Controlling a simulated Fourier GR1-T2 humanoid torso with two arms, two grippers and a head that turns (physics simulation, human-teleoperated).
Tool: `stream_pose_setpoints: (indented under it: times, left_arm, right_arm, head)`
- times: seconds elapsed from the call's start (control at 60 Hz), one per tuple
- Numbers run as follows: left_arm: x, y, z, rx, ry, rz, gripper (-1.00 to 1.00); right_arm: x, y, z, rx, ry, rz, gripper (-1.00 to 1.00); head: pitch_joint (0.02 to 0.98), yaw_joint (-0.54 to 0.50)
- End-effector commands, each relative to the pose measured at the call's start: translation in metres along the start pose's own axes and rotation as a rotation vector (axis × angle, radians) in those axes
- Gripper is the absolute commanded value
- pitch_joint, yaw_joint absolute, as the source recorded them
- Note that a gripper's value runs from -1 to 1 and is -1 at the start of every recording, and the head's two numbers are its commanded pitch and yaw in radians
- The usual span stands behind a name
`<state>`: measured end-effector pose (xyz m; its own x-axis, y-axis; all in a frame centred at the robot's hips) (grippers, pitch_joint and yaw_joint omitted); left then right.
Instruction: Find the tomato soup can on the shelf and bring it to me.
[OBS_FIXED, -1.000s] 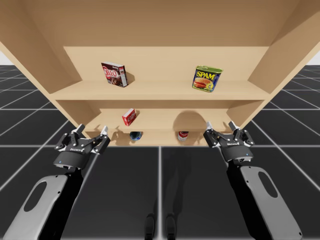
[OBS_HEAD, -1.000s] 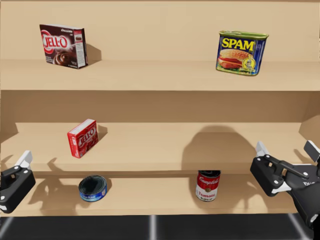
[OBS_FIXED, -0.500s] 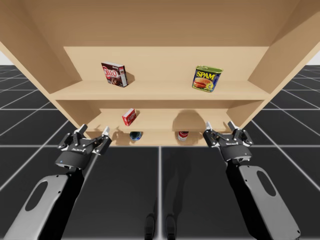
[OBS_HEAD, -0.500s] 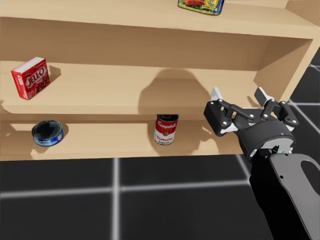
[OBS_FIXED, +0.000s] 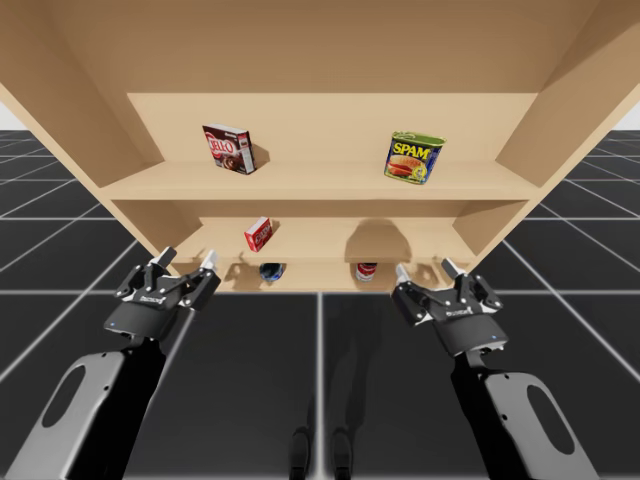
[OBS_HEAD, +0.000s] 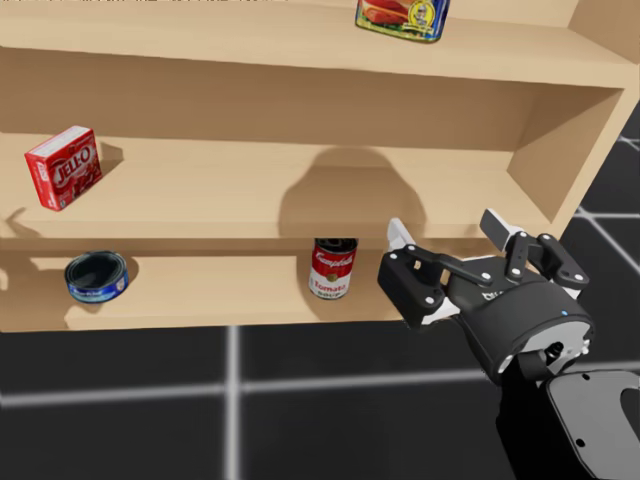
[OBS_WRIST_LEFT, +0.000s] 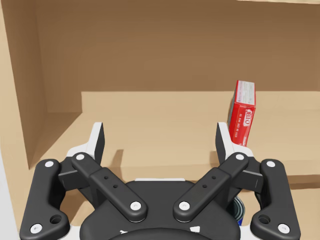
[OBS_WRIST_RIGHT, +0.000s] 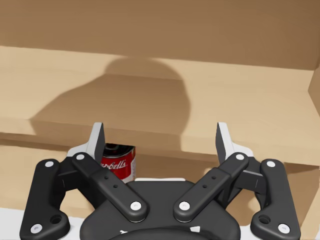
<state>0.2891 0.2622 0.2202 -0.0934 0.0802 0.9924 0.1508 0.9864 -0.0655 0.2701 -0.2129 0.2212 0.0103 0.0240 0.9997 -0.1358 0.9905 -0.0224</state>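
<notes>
Approach is the step in hand, by my judgement; the grasp is not yet made.

High view: the tomato soup can (OBS_FIXED: 367, 270) stands upright on the lowest board of the shelf (OBS_FIXED: 320, 185), right of middle. My right gripper (OBS_FIXED: 425, 270) hovers near it, to its right and nearer me, fingers spread wide and empty. My left gripper (OBS_FIXED: 189, 258) is just as wide and empty, well apart at the shelf's left end. A flat blue tin (OBS_FIXED: 271, 271) lies left of the can, and a red box (OBS_FIXED: 258, 234) stands one board up.

Head view: the can (OBS_HEAD: 332, 268) is a small cylinder, red above, white below, dark on top.

Left wrist view: the red box (OBS_WRIST_LEFT: 243, 114) stands ahead, beyond one finger.

Right wrist view: the can (OBS_WRIST_RIGHT: 118, 161) is ahead, half hidden behind one finger (OBS_WRIST_RIGHT: 96, 141), not between the two. The next move likely calls for a shift left to centre the can, a push in under the board above, then a close on its round wall. A nudge could tip it.
</notes>
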Motion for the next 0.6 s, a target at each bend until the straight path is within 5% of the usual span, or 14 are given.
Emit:
stream_pose_setpoints:
  times: [0.017,0.15,0.35,0.6]
  left_arm:
    - [0.003,-0.001,0.002,-0.013,-0.015,0.034,-1.0]
    - [0.004,-0.002,0.003,-0.018,-0.026,0.037,-1.0]
    - [0.004,0.0,0.002,-0.004,-0.037,0.039,-1.0]
    - [0.004,0.002,0.003,0.022,-0.041,0.031,-1.0]
  right_arm:
    - [-0.012,0.02,0.021,0.07,0.046,0.016,-1.0]
    - [-0.028,0.029,0.022,0.117,0.083,0.059,-1.0]
    - [-0.051,0.04,0.002,0.124,0.143,0.042,-1.0]
    - [-0.071,0.046,-0.04,0.101,0.171,0.068,-1.0]
  head:
    - [0.688,-0.18]
    - [0.689,-0.18]
    - [0.691,-0.18]
    - [0.691,-0.17]
